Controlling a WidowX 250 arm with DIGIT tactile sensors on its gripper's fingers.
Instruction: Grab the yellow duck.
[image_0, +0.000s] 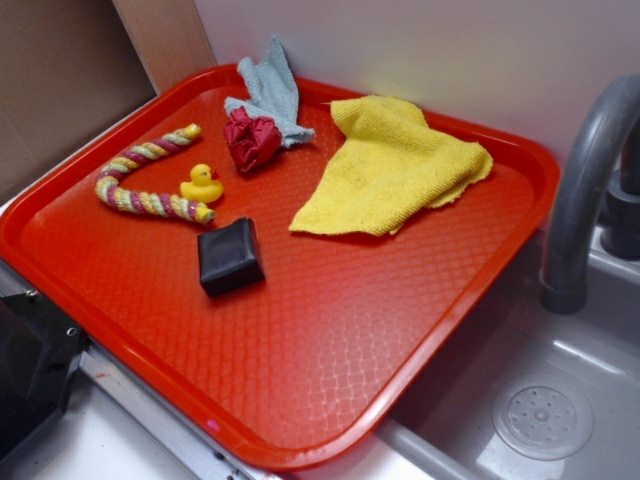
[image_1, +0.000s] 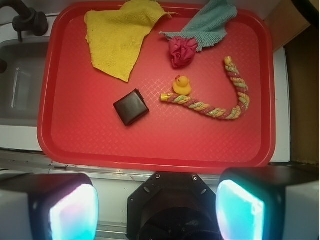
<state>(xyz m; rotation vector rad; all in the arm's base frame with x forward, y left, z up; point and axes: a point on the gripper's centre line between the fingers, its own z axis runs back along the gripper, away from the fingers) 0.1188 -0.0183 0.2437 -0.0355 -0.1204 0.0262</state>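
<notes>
End effector (image_1: 157, 207) | fingers spread wide | holding nothing | yellow duck (image_1: 182, 85) well apart

Red tray (image_0: 330, 330), its surface embossed with a fine diamond texture. A little left of its middle: yellow duck (image_0: 201, 183) with an orange-red beak. Curving round the duck, twisted rope (image_0: 140, 180) striped pink, yellow and pale green, with yellow ends. Just in front of the duck, glossy black block (image_0: 230, 257). Behind the duck, crumpled red cloth (image_0: 250, 138) on a grey-teal cloth (image_0: 270, 90). Toward the tray's far-right corner, plain yellow cloth (image_0: 395, 165). Beside the tray, grey sink (image_0: 540, 400) and grey faucet (image_0: 585, 190). In the wrist view, the gripper (image_1: 157, 212) pads glow cyan-white.
</notes>
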